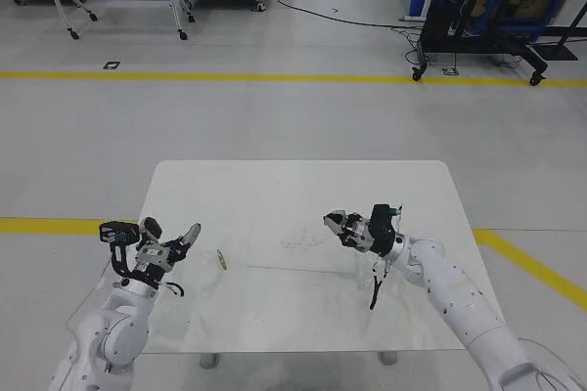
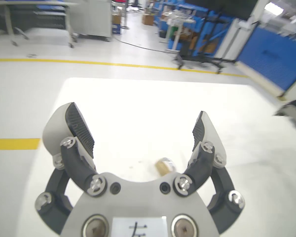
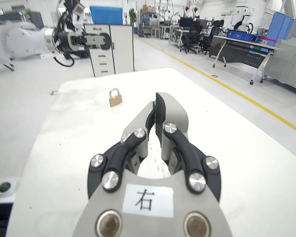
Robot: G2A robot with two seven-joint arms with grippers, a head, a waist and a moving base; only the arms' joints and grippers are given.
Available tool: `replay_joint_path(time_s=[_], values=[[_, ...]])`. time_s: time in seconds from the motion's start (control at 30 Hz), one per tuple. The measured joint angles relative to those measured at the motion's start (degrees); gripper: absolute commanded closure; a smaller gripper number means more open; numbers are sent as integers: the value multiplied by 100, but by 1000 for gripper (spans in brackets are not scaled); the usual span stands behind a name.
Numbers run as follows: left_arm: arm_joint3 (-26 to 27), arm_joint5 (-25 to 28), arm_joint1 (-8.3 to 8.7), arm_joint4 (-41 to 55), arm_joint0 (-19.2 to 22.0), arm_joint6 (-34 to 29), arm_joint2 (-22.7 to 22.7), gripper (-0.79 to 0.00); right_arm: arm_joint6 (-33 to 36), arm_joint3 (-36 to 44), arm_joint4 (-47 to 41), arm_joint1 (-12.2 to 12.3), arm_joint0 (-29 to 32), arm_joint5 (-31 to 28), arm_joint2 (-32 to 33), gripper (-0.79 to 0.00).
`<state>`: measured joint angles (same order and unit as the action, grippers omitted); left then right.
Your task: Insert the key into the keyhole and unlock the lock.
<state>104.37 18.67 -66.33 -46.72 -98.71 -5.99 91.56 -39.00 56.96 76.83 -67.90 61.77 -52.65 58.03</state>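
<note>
White table on an open workshop floor, yellow lines running past its far and left sides

Padlock: brass body, standing upright with the shackle closed, on the near-left part of the table. Touching neither gripper.

Left gripper: just left of the padlock, fingers spread wide, nothing in them. Its wrist view has the padlock low between the two fingers, close to the palm; not yet gripped.

Right gripper: right of table centre, well apart from the padlock, pointing towards it. Fingers pressed together. Whether the key is pinched between the pads I cannot tell; nothing shows sticking out past them. From this wrist the padlock is seen beyond the fingertips.

Progress (judgement): early. Padlock not held, nothing in the keyhole, shackle not released. Left to do: steady the padlock, bring the key to the keyhole, insert, turn.

Containers: the only thing meant to take something in is the keyhole; too small to make out
</note>
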Motion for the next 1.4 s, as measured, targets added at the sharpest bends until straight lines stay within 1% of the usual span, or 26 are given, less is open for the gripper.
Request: replay_joint_path(time_s=[0.03,0.1,0.17,0.43,0.5,0.53,0.6,0.67,0.73,0.77,0.83,0.9,1.03,1.07,1.1,1.13,1.17,1.23,1.4], values=[[73,284,7,323,31,-215,-64,-785,-28,-123,-223,-28,-55,-193,-27,0],[107,487,10,549,46,-377,-104,-785,-2,-321,-566,-59,-134,-390,-23,0],[103,431,10,514,45,-330,-103,-785,14,-407,-830,-67,-163,-446,-6,0],[95,473,4,559,41,-330,-148,-785,13,-394,-719,-66,-159,-433,-6,0],[-48,938,-8,1057,79,-609,-376,-785,13,-394,-719,-66,-159,-434,-6,0],[-219,1308,3,1608,190,-971,-458,-785,14,-393,-726,-69,-152,-440,-11,0],[-494,1633,30,2551,454,-1509,-489,-785,58,-398,-912,-111,-68,-512,-96,0],[-816,1830,28,3465,767,-1949,-674,-785,221,-371,-1581,-201,-29,-539,-350,0],[-1142,2032,13,4114,1068,-2263,-910,-785,372,-338,-2292,-275,-52,-537,-649,0],[-1388,2165,2,4371,1290,-2430,-1054,-785,481,-310,-2733,-311,-93,-535,-860,0],[-1791,2319,-23,4435,1651,-2661,-1325,-785,679,-243,-3398,-349,-165,-534,-1222,0],[-2030,2449,-44,4240,1880,-2744,-1508,-785,793,-133,-3935,-362,-203,-534,-1517,0],[-2309,2601,-86,3974,2044,-2533,-1764,-785,1251,-55,-5054,-341,-344,-534,-2070,0],[-2336,2649,-89,3919,2060,-2493,-1797,-742,1449,-41,-5336,-332,-410,-534,-2204,0],[-2347,2681,-90,3882,2062,-2461,-1812,-646,1599,-12,-5533,-327,-457,-534,-2296,0],[-2354,2705,-90,3860,2060,-2437,-1826,-594,1744,18,-5715,-320,-502,-535,-2377,0],[-2364,2720,-90,3868,2057,-2426,-1849,-499,1932,56,-5937,-311,-558,-535,-2471,0],[-2379,2720,-89,3962,2071,-2477,-1902,-391,2224,79,-6263,-300,-651,-535,-2589,0],[-2389,2720,-75,4015,2104,-2543,-1952,-336,2740,-21,-6690,-315,-835,-535,-2732,0]])
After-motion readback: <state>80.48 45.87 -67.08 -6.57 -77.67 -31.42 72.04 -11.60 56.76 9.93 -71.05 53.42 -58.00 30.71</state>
